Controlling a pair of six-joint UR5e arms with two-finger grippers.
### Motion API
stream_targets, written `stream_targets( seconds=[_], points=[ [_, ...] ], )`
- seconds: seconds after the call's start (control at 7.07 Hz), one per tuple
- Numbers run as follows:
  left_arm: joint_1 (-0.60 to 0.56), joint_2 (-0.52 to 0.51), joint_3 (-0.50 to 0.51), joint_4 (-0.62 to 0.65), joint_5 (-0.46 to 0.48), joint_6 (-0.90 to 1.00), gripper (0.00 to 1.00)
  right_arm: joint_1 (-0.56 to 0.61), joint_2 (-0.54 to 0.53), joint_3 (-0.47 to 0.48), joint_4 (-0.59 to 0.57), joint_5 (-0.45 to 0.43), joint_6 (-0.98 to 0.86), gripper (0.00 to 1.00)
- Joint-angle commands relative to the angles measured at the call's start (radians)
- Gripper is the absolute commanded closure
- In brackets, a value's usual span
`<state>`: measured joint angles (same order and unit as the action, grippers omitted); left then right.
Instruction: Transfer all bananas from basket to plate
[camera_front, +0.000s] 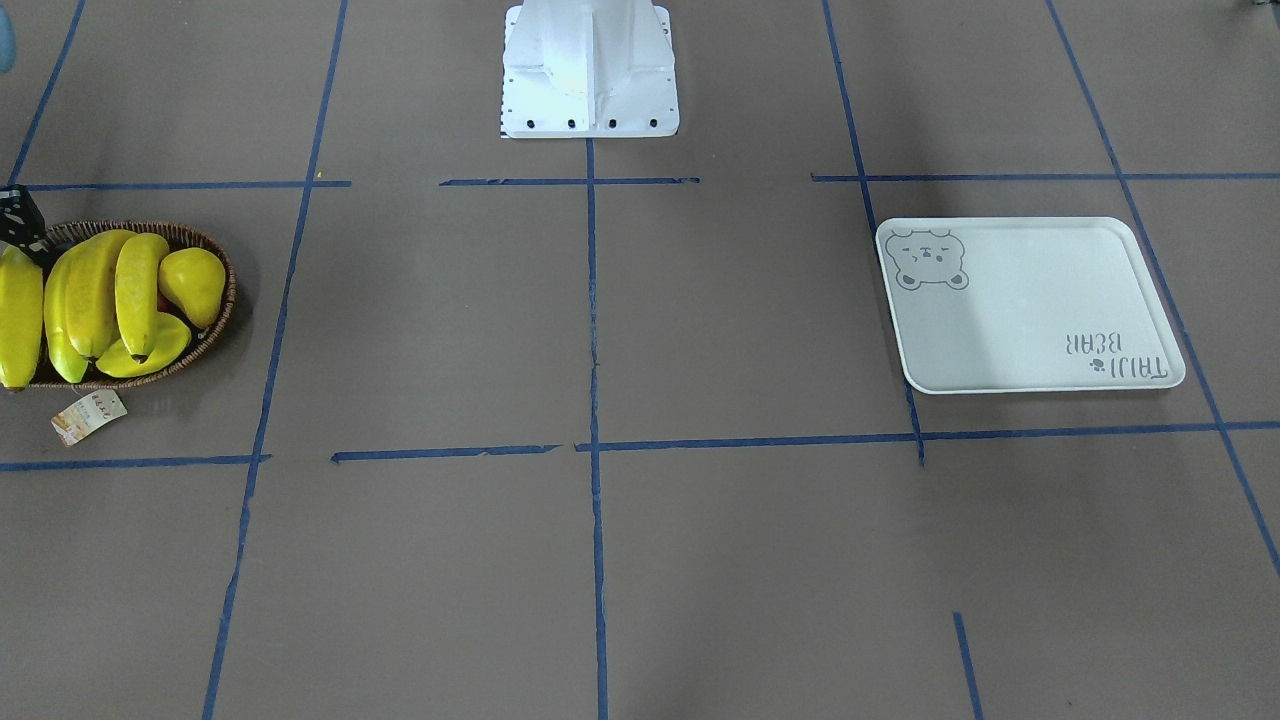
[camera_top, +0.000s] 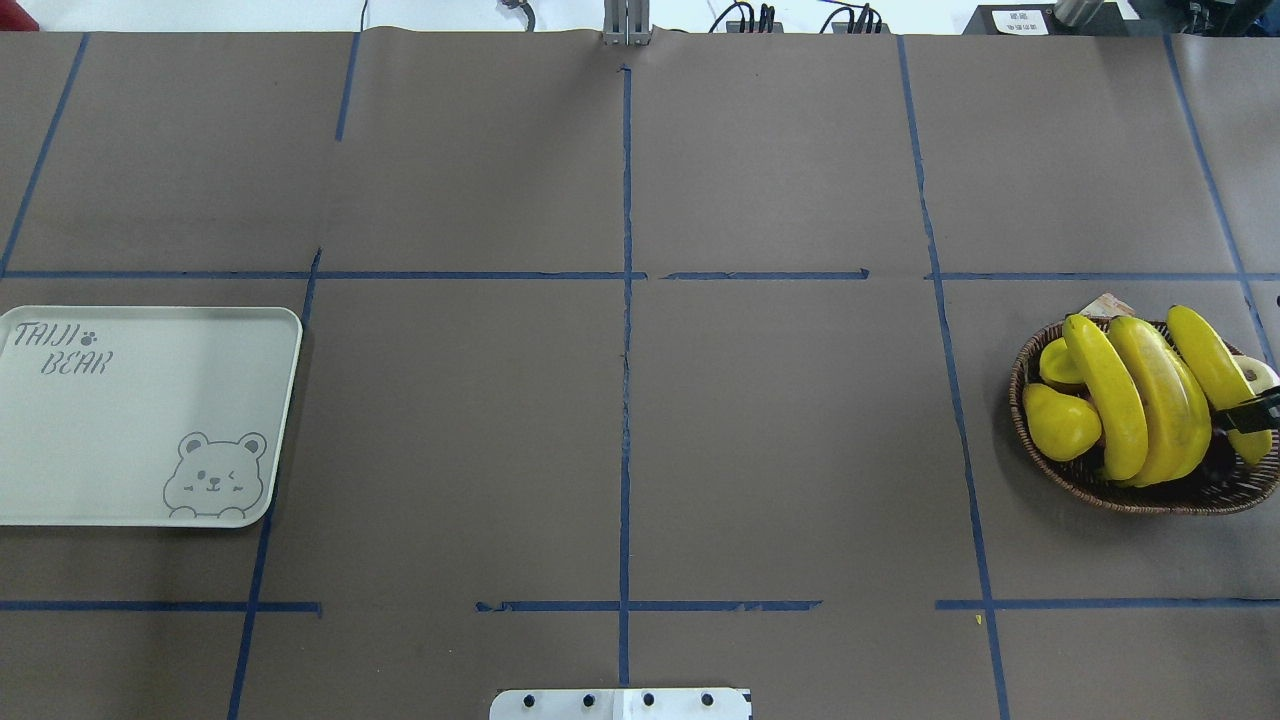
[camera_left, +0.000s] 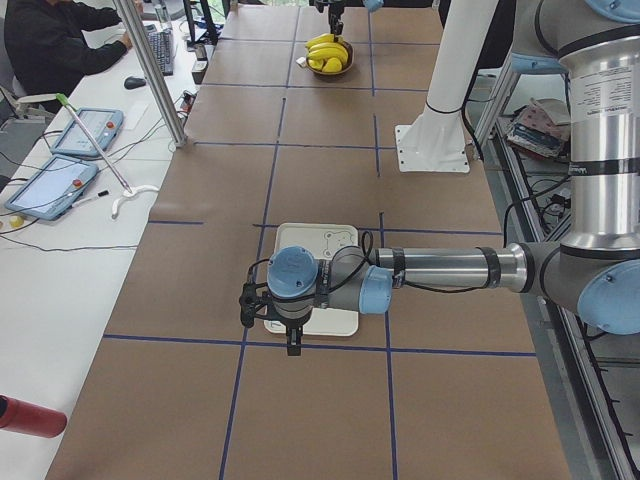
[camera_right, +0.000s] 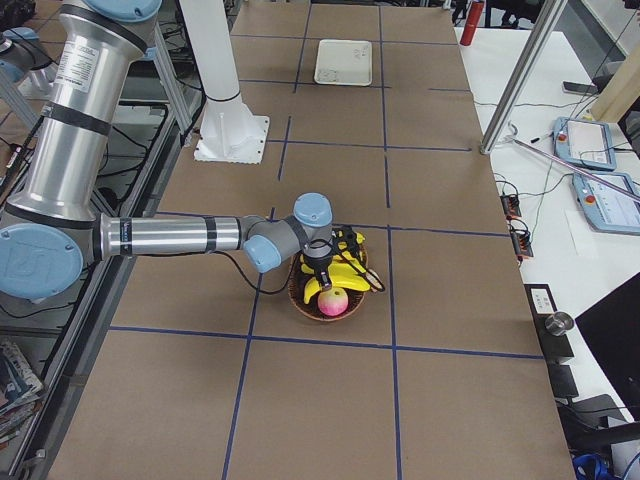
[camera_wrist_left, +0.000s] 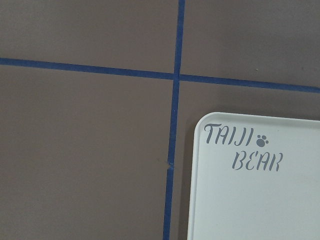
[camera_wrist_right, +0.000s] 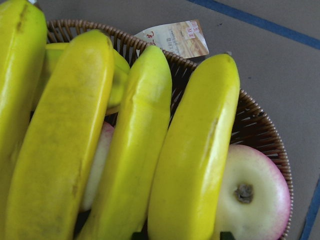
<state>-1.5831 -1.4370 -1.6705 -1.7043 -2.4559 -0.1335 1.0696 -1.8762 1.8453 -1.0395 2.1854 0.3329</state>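
Right gripper (camera_top: 1248, 412) mostly cropped above basket (camera_top: 1100, 490), fingertips (camera_wrist_right: 226, 235) astride one banana (camera_wrist_right: 192, 150), clamp unclear; left gripper (camera_left: 292, 346) out of frame in the front view.

We log left arm (camera_left: 450, 268) and right arm (camera_right: 170, 235): silver tubes, pale-blue joint caps (camera_left: 292, 272), black cables (camera_left: 440, 291); white pedestal (camera_front: 590, 70), dark bolts (camera_front: 571, 124).

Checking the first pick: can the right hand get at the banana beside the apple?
Likely yes: the right hand hangs just above that banana, which lies on top with nothing covering it.
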Motion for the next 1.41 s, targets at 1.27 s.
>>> stream_targets(
  seconds=[1.27],
  points=[
    [0.000,0.001,-0.002,0.000,0.000,-0.003,0.00,0.018,0.022,0.000,-0.060,-0.013,0.000,0.77]
  ],
)
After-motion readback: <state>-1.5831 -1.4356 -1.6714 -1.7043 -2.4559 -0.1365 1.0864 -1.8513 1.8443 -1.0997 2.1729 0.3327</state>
